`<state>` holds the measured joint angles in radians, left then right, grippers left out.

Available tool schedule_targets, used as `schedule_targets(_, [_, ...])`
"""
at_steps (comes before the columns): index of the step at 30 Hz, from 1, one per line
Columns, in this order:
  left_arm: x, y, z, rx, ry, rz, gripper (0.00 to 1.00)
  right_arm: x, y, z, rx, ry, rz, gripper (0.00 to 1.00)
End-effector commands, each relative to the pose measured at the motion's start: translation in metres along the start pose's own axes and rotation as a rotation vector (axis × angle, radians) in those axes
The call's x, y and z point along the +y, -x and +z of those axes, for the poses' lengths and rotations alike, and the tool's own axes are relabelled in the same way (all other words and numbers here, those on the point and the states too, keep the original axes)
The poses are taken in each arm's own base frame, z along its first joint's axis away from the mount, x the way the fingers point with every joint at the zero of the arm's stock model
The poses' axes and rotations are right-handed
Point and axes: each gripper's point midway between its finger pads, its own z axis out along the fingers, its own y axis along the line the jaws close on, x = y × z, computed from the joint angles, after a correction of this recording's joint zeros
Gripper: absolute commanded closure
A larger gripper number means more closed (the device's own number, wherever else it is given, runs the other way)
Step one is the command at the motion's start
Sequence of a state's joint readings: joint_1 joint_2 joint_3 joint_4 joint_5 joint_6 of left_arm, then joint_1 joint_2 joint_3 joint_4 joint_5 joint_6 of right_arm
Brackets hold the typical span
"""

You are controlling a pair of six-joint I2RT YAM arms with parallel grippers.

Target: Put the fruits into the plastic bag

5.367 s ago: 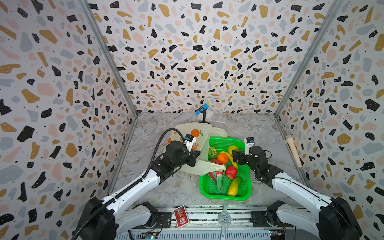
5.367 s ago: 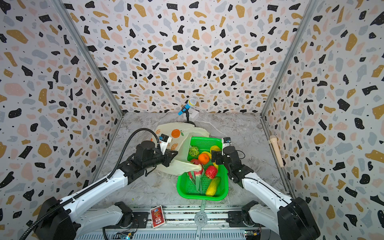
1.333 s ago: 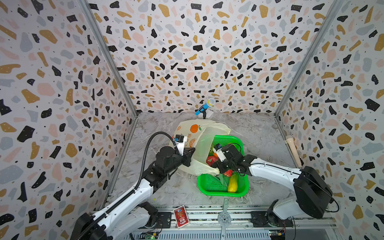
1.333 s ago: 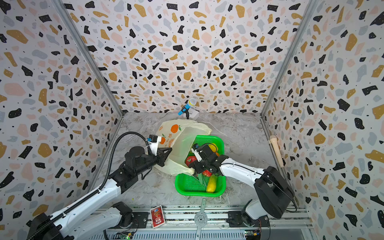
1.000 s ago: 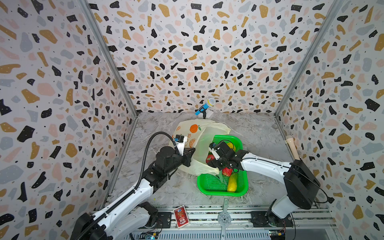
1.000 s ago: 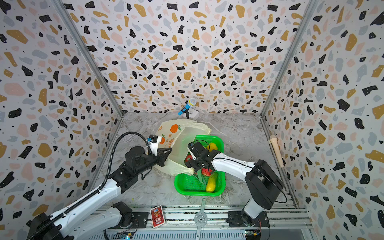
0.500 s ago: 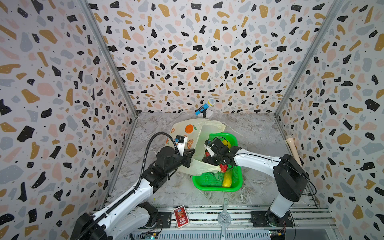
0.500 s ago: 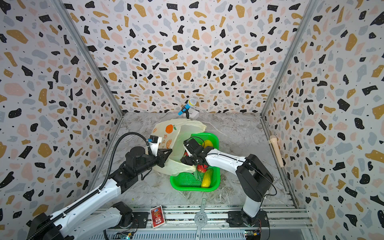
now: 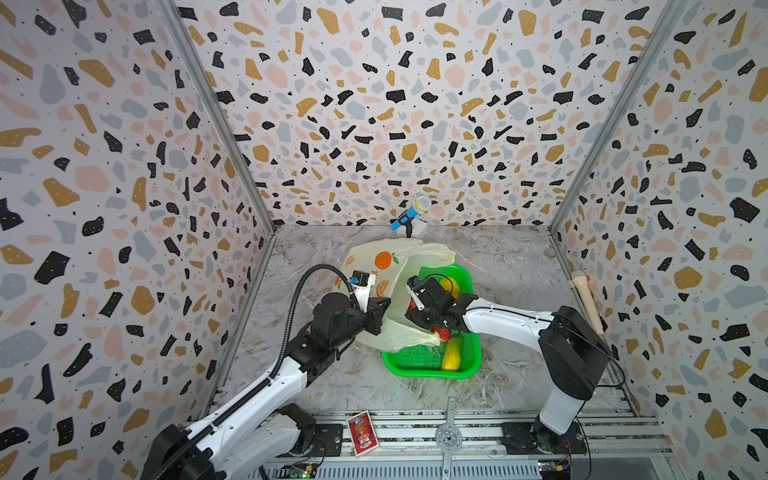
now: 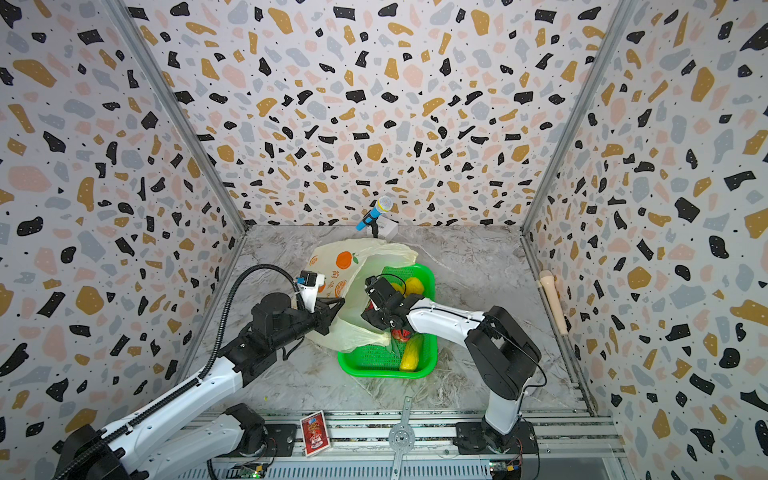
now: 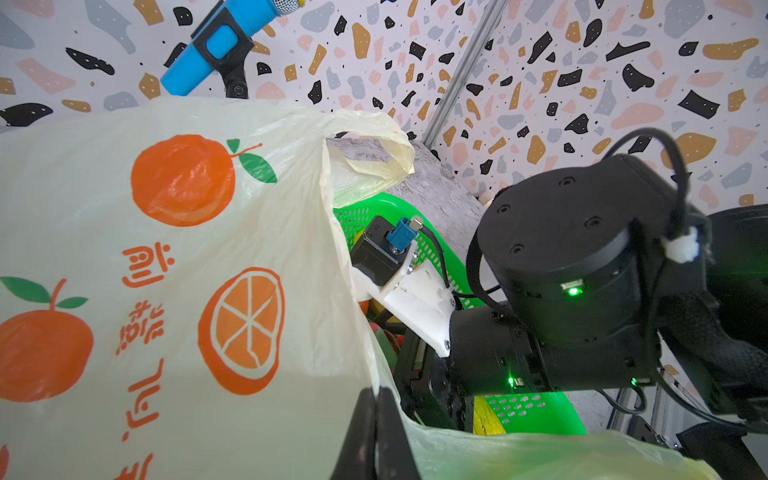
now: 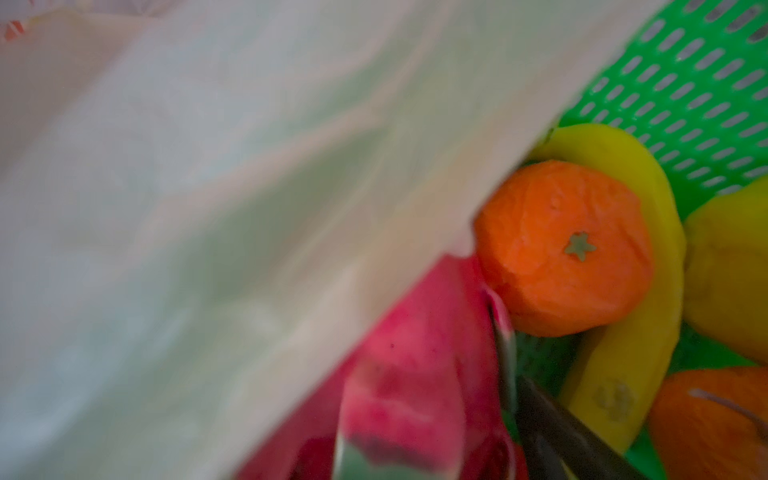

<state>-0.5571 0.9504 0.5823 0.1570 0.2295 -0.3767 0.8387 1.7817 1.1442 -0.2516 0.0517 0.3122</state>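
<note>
The cream plastic bag (image 9: 374, 266) (image 10: 336, 266) printed with oranges lies left of the green basket (image 9: 428, 365) (image 10: 374, 365), and its lower edge drapes over the basket. My left gripper (image 9: 384, 305) (image 11: 376, 399) is shut on the bag's rim. My right gripper (image 9: 415, 318) (image 10: 370, 318) is open inside the basket at the bag's mouth. In the right wrist view the pink-red dragon fruit (image 12: 415, 353) sits beside one dark finger (image 12: 557, 432); the other finger is hidden. An orange (image 12: 565, 249), a banana (image 12: 648, 291), a lemon (image 12: 731, 270) and a second orange (image 12: 706, 415) lie beyond. The mango (image 9: 452, 353) is at the basket's near end.
A blue toy microphone (image 9: 409, 212) on a stand is behind the bag at the back wall. A pale wooden handle (image 9: 584, 299) lies along the right wall. A red card (image 9: 361, 428) sits on the front rail. Speckled walls close three sides.
My right gripper has moved left across the basket to the bag's mouth, and the basket has slid a little left with it. The left gripper has kept its hold on the bag's rim.
</note>
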Motion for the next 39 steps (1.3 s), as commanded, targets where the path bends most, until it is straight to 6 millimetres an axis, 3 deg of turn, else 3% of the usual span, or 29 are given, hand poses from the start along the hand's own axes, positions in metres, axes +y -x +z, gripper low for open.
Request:
schedule_targets(1, [-0.007, 0.014, -0.001, -0.035, -0.026, 0.028, 1.0, -0.025, -0.118, 0.035, 0.388, -0.073, -0.035, 0.01])
schedule_targets(4, [-0.007, 0.014, -0.001, -0.035, -0.026, 0.028, 1.0, -0.027, -0.122, 0.036, 0.4, -0.082, -0.037, 0.01])
schedule_targets(6, [-0.007, 0.014, -0.001, -0.037, -0.026, 0.027, 1.0, -0.028, -0.123, 0.036, 0.394, -0.084, -0.038, 0.08])
schedule_targets(10, [-0.007, 0.015, -0.001, -0.042, -0.028, 0.03, 1.0, -0.018, -0.107, 0.027, 0.292, -0.02, -0.042, 0.48])
schedule_targets(12, [-0.007, 0.015, -0.001, -0.042, -0.027, 0.03, 1.0, -0.013, -0.094, 0.019, 0.234, 0.009, -0.044, 0.63])
schedule_targets(14, [-0.007, 0.014, -0.001, -0.04, -0.028, 0.031, 1.0, -0.011, -0.084, 0.013, 0.197, 0.021, -0.047, 0.94])
schedule_targets(15, [-0.007, 0.014, -0.001, -0.04, -0.029, 0.031, 1.0, -0.01, -0.079, 0.01, 0.179, 0.024, -0.05, 1.0])
schedule_targets(25, [-0.009, 0.017, -0.003, -0.043, -0.03, 0.038, 1.0, -0.003, -0.045, -0.02, 0.034, 0.072, -0.054, 1.0])
schedule_targets(35, [-0.009, 0.02, -0.003, -0.05, -0.031, 0.041, 1.0, -0.017, -0.014, -0.057, -0.083, 0.099, -0.012, 1.0])
schedule_targets(37, [-0.01, 0.02, -0.003, -0.05, -0.033, 0.042, 1.0, -0.02, -0.01, -0.064, -0.1, 0.109, -0.002, 0.92])
schedule_targets(38, [-0.009, 0.019, -0.003, -0.051, -0.033, 0.04, 1.0, -0.021, -0.009, -0.067, -0.106, 0.112, 0.004, 0.82])
schedule_targets(39, [-0.009, 0.019, -0.004, -0.051, -0.033, 0.039, 1.0, -0.023, -0.007, -0.07, -0.112, 0.114, 0.014, 0.65])
